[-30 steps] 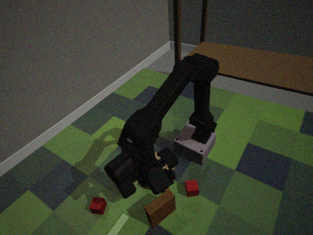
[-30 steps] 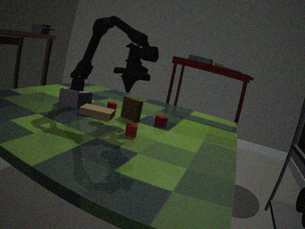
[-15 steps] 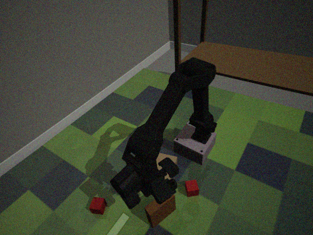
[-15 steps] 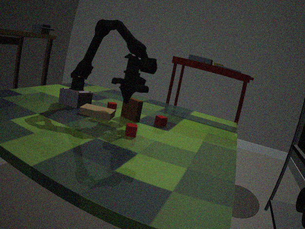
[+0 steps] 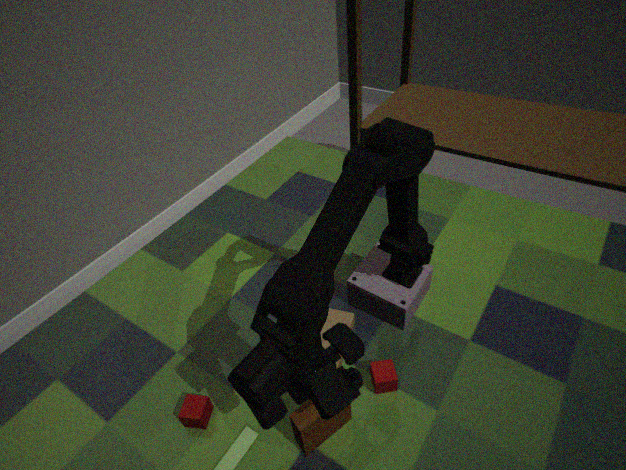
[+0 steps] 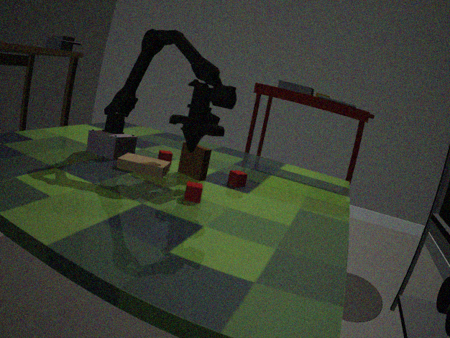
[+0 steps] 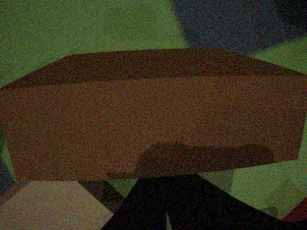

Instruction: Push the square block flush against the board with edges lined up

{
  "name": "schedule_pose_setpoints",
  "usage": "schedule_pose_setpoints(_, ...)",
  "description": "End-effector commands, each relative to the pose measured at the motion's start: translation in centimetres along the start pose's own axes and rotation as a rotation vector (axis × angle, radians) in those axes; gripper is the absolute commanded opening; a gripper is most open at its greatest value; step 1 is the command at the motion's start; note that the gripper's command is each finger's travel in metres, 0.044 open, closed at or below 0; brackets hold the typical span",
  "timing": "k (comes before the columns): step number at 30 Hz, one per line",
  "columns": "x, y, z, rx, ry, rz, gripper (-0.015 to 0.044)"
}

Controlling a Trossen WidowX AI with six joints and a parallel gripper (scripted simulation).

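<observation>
My exterior view, a red cube nearest on the table, the tan board lying flat beyond, my hand pressed together at the upright brown block, the block apart from the board.

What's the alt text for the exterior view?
A black robot arm points its closed gripper down at an upright brown block; a pale tan block lies apart, with three small red cubes around them.
</observation>
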State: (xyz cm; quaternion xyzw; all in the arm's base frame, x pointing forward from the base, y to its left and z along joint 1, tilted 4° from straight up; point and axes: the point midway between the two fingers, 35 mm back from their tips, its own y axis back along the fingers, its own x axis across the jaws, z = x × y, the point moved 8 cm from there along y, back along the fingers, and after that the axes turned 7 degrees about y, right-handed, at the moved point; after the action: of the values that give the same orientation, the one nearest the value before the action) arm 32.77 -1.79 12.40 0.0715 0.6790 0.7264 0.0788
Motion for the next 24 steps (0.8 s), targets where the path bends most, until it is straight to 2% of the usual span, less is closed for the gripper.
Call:
schedule_pose_setpoints(1, -0.1, 0.1, 0.5, -0.004, -0.004, -0.002, 0.0)
schedule_pose_setpoints(24, -0.4, 0.1, 3.7, -0.007, -0.004, -0.002, 0.0)
